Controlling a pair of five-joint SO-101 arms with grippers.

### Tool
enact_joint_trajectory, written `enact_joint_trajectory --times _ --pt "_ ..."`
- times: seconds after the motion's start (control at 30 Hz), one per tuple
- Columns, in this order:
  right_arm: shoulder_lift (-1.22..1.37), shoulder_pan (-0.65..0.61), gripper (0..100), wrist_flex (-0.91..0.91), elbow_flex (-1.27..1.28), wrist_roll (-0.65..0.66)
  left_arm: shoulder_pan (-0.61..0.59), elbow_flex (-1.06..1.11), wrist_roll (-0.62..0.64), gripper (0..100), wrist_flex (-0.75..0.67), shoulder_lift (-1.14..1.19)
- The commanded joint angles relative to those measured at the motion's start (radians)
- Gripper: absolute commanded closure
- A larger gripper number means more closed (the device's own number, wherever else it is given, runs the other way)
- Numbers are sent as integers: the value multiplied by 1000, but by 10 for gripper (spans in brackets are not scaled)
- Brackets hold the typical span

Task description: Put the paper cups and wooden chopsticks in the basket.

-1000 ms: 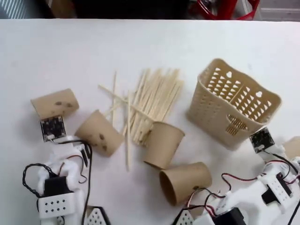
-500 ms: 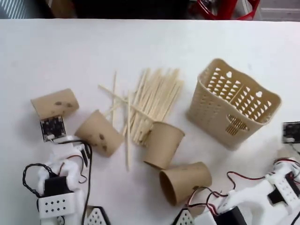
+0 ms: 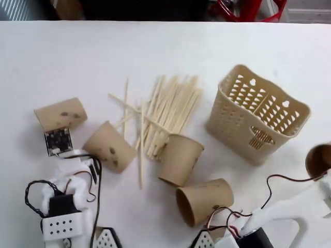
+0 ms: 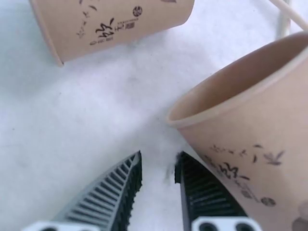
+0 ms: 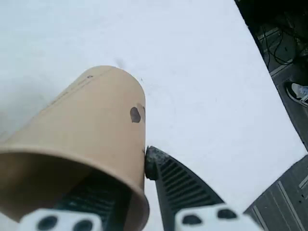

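Right gripper [image 5: 127, 175] was clenched on a paper cup [image 5: 91, 125], one finger inside the rim and one outside. Over the last second its arm had swung right, turning the cup's mouth into sight just right of the basket [image 3: 232, 126], so a drop there seemed next. Left gripper [image 4: 156, 166] sat slightly parted, empty, beside a lying cup [image 4: 250, 130].

- Held cup [image 3: 319, 160]: cut off by the high view's right edge; only the mouth and part of the wall are visible.
- Right gripper [image 5: 126, 180]: one finger is inside the held cup, its tip hidden by the wall; the cup rim is cropped at the picture's edge.
- Lying cup [image 4: 110, 19] and open-mouthed cup [image 4: 250, 139], left wrist view: both cropped by picture edges.
- Chopsticks [image 3: 165, 116]: several near ends hidden under the middle cup [image 3: 179, 158]; count indeterminable.
- Left arm base [image 3: 61, 225]: cropped at the high view's near edge.
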Motion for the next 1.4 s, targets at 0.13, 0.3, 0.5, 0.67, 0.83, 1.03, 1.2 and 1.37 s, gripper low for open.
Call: enact_joint_trajectory --times 0.13,0.3,0.5,0.67,0.83,1.03,1.2,1.37 --pt "-4 -193 981 338 -643 -262 -8 -5 5 871 2 -8" --pt "10 -389 981 506 -884 -293 -8 -5 5 871 2 -8" --pt "71 -565 981 673 -916 -295 -8 -5 5 871 2 -8" --pt "84 -590 981 673 -818 -295 -8 -5 5 871 2 -8" --pt "84 -584 981 671 -735 -292 -8 -5 5 871 2 -8" --pt "96 -584 981 664 -680 -292 -8 -5 5 871 2 -8" --pt "96 -582 942 587 -569 -293 -8 -5 5 871 2 -8" --pt "93 -582 777 524 -519 -295 -8 -5 5 871 2 -8"
